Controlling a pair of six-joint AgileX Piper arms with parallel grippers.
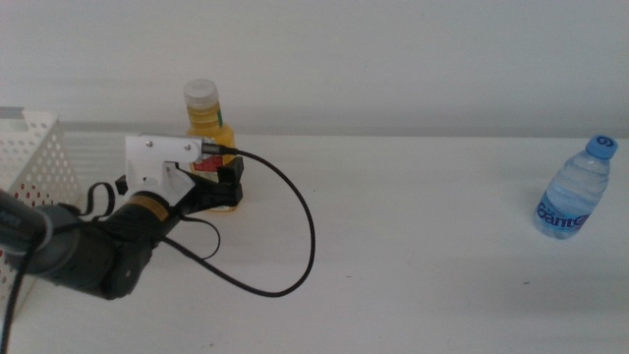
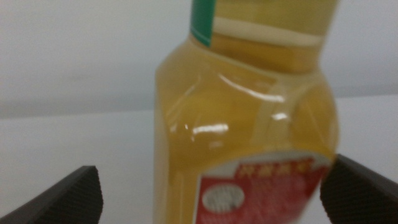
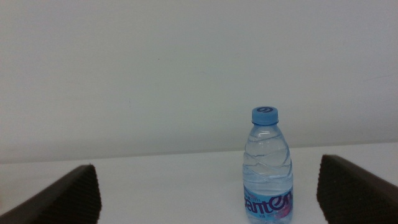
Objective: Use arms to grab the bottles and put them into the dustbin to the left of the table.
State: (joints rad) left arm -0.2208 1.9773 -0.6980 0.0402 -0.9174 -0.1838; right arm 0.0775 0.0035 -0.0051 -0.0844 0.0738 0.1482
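Reaching in from the left, my left hand (image 1: 224, 187) stands wide with the upright orange juice bottle (image 1: 209, 133) straight ahead between its jaws, not yet clamped.

The left arm (image 1: 88, 251) reached in from the left side, its dark forearm angled up toward the far middle, with a black cable (image 1: 295, 246) looping off the white wrist housing. The left hand (image 1: 224, 187) was held low, jaws spread wide apart. The right arm was out of the middle view; the right hand (image 3: 208, 196) also had its jaws spread wide.
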